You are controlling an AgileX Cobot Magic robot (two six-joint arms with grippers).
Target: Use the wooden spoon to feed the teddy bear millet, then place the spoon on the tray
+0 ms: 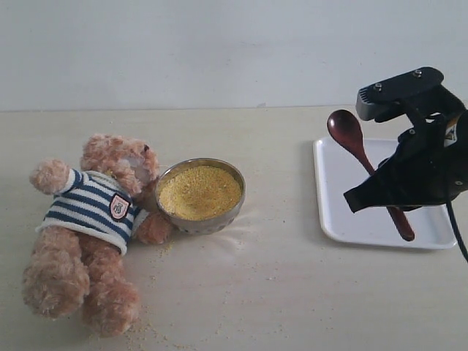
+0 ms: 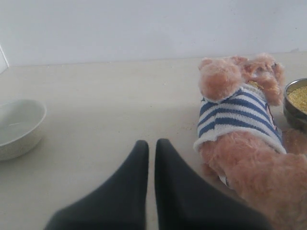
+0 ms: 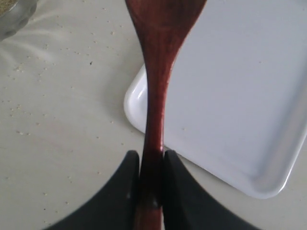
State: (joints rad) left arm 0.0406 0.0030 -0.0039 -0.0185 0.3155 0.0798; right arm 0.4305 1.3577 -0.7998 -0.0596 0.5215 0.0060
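Note:
The teddy bear (image 1: 91,219) lies on its back at the left of the table, its head beside the metal bowl (image 1: 200,196) heaped with millet (image 1: 199,191). My right gripper (image 1: 365,196) is shut on the handle of the wooden spoon (image 1: 356,146) and holds it above the white tray (image 1: 344,212), spoon bowl raised toward the back left. The right wrist view shows the spoon (image 3: 156,96) clamped between the fingers (image 3: 125,187) over the tray's corner (image 3: 139,103). My left gripper (image 2: 151,146) is shut and empty, well above the table next to the bear (image 2: 240,124).
A white ceramic bowl (image 2: 19,127) stands on the table beyond the left gripper. Loose millet grains (image 1: 164,248) are scattered around the metal bowl and the bear's legs. A pale wall backs the table.

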